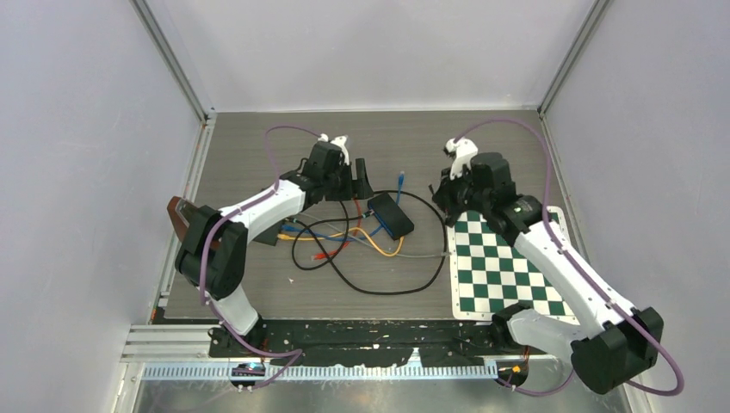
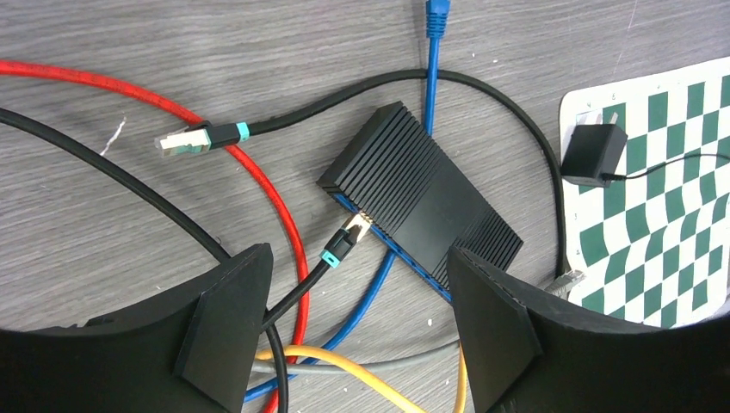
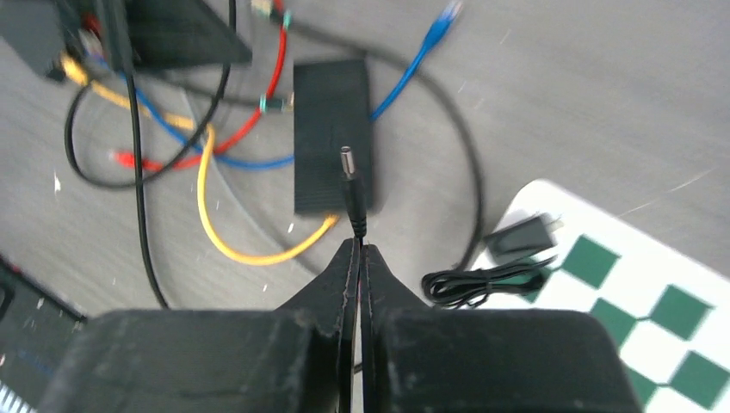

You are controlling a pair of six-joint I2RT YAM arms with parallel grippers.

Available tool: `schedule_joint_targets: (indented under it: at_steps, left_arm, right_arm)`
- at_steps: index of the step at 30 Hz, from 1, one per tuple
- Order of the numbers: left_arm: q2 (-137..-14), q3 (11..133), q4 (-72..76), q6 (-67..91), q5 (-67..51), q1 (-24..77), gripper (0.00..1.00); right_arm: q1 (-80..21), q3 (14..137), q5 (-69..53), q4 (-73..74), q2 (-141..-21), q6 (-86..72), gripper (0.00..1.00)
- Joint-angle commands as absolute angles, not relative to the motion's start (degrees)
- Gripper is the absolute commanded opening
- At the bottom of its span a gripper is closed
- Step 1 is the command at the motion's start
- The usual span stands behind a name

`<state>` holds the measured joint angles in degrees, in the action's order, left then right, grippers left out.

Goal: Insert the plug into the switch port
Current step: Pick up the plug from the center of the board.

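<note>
Wide open and empty, my left claw (image 2: 357, 284) hangs over the table (image 2: 69, 258). The black switch (image 2: 422, 194) lies beneath it, just ahead of the gap and slanting toward the right-hand finger. A black network lead (image 2: 340, 245) ends at the switch's near face, right under the gap. A red cable (image 2: 267, 198), a blue cable (image 2: 430, 86) and a yellow cable (image 2: 361, 366) cross below the same fingers.

My right claw (image 3: 359, 245) is pinched fully shut on the thin power lead, so the barrel plug (image 3: 351, 176) juts out beyond the fingertips. It points at the switch ahead and seems clear of it. The adapter (image 3: 521, 237) sits low to this claw's right, on the checkered mat (image 3: 620, 258).

My worries are these. I hold the lead, not the plug body, so the plug may tip or slide back between the fingers if it meets the casing off-centre. Nothing pins the switch, so a push could skate it into the cable tangle. I cannot see the power socket from here, so I may be aiming at the wrong face. The coiled lead could also tug as I reach.
</note>
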<state>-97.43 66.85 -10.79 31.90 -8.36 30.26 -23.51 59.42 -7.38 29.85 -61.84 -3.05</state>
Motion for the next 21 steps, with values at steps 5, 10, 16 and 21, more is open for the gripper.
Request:
schedule_joint_targets:
  at_steps: [5, 10, 16, 21]
  left_arm:
    - [-99.7, 67.8, -9.4, 30.2, -9.4, 29.9, 0.77]
    - [-102.2, 69.6, -7.3, 31.1, -9.7, 27.9, 0.76]
    - [-107.3, 74.9, -8.9, 28.0, -12.4, 27.4, 0.75]
    - [-110.5, 78.3, -9.5, 26.1, -13.6, 27.2, 0.76]
  right_arm:
    - [-26.6, 45.4, -21.1, 16.6, -73.7, -13.9, 0.05]
    - [-28.5, 42.5, -24.2, 12.5, -78.9, -16.4, 0.05]
    - [-28.6, 41.1, -23.6, 10.6, -81.9, -17.3, 0.05]
    - [-28.6, 42.4, -22.6, 12.4, -84.6, -17.8, 0.05]
